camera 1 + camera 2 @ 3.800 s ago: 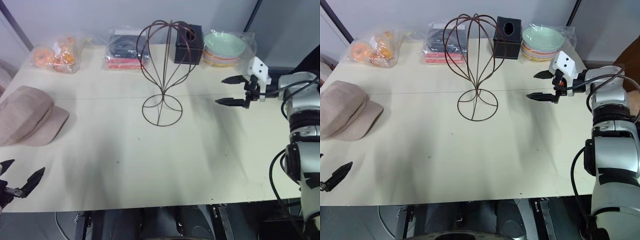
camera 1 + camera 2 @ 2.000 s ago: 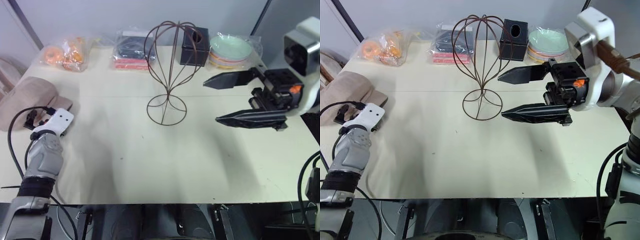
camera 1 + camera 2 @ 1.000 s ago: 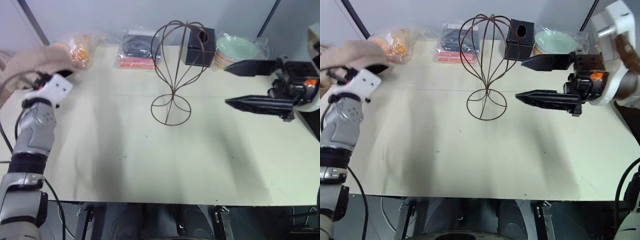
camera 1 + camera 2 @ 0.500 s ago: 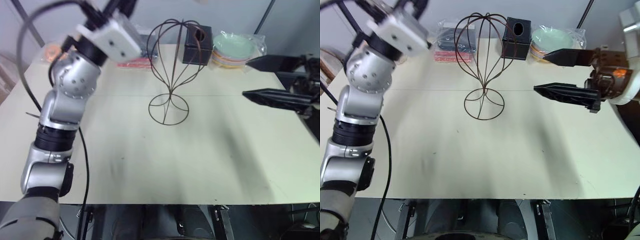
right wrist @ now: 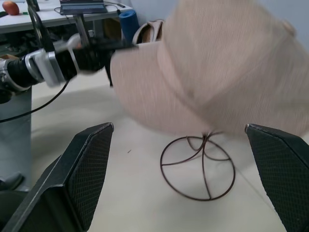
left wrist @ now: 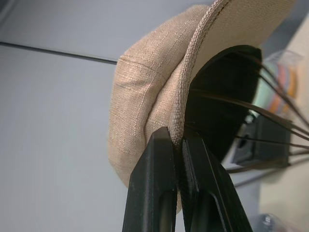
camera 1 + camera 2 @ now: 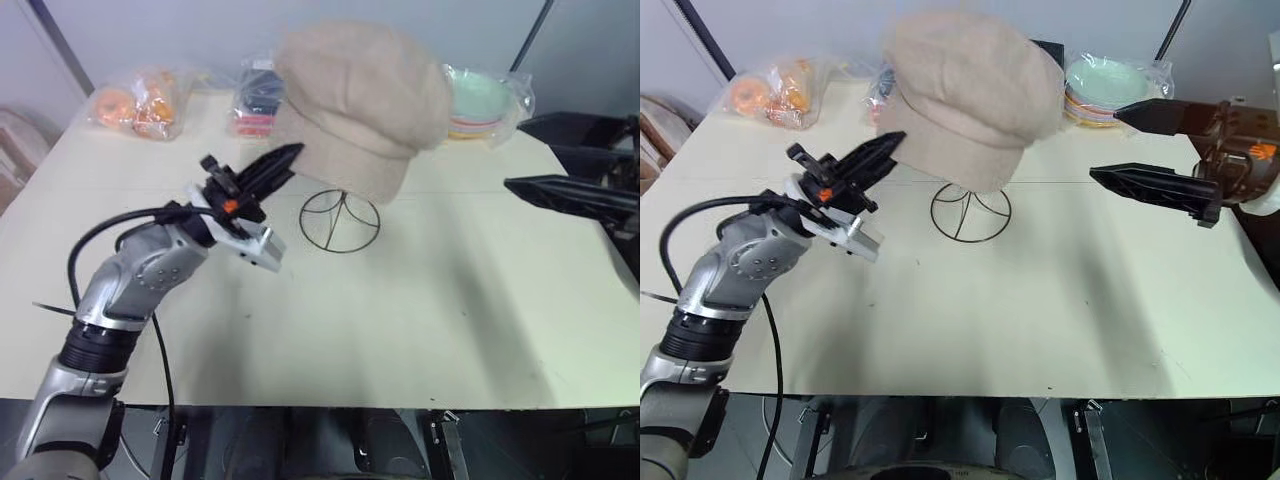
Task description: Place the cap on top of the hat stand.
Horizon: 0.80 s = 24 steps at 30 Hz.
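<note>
Coarse woven cloth cap [image 7: 362, 92], thin wire hat stand [image 7: 341, 220], matt table [image 7: 420, 310]

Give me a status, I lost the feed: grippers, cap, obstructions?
Left gripper shut on beige fabric cap, over the brown wire hat stand. Right gripper open, beside the stand. Nothing in the way.

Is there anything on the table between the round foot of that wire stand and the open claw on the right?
No. In the eye views, bare table lies between the hat stand ring base and the open right end effector.
</note>
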Each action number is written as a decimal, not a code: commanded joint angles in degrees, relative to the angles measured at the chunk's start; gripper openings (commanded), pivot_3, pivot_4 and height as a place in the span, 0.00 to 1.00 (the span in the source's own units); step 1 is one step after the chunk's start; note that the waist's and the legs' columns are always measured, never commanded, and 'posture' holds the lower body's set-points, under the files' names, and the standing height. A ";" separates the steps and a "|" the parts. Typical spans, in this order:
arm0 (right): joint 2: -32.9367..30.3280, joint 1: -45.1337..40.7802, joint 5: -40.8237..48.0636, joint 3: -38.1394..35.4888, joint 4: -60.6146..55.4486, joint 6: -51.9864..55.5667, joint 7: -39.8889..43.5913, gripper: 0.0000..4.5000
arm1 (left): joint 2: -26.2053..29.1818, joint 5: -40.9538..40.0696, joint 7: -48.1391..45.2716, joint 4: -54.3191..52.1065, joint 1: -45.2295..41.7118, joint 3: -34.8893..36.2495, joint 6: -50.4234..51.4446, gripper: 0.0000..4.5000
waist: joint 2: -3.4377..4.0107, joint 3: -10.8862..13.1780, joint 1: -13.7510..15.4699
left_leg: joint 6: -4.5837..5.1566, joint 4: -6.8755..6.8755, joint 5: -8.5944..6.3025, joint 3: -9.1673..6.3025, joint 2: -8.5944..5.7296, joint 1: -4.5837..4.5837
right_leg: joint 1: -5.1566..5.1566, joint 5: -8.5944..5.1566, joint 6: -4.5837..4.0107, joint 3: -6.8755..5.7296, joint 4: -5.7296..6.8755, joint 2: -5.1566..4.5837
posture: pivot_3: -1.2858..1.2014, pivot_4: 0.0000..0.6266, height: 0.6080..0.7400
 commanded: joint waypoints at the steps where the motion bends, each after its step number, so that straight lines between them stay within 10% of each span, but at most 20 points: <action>1: 0.38 -1.82 -3.11 2.08 -0.23 -3.30 -2.05 1.00 | -1.36 3.41 1.30 1.82 -1.46 -0.57 0.96 0.00 | 0.00 0.00 0.03 | 0.00 0.01 0.00 0.00 0.00 0.00 | 0.00 0.00 0.00 0.00 0.00 0.00 | 0.52 0.24 1.00; 4: 1.03 -1.87 -5.55 4.39 -0.50 -5.04 -3.15 1.00 | -2.68 4.94 0.99 2.97 -1.17 -1.11 2.87 0.00 | 0.00 0.00 0.02 | 0.00 0.01 0.00 -0.01 0.00 0.00 | 0.00 0.01 0.01 0.00 0.01 0.00 | 0.52 0.24 1.00; 13: 2.78 2.21 -12.41 7.79 -6.51 -8.29 -8.50 1.00 | -2.53 -1.90 -5.66 -1.44 3.50 0.67 7.27 0.99 | 0.00 0.00 -0.04 | 0.00 -0.02 0.00 -0.03 0.02 0.00 | -0.02 0.01 0.02 -0.01 0.01 0.01 | 0.52 0.24 1.00; 24: 7.44 17.01 -33.55 15.12 -18.88 -20.86 -19.26 1.00 | 5.94 -29.98 -22.86 -15.33 16.96 11.82 22.60 0.99 | -0.01 -0.01 -0.06 | 0.00 -0.02 0.00 -0.07 0.08 0.03 | 0.03 0.00 0.00 -0.05 0.00 0.01 | 0.52 0.24 1.00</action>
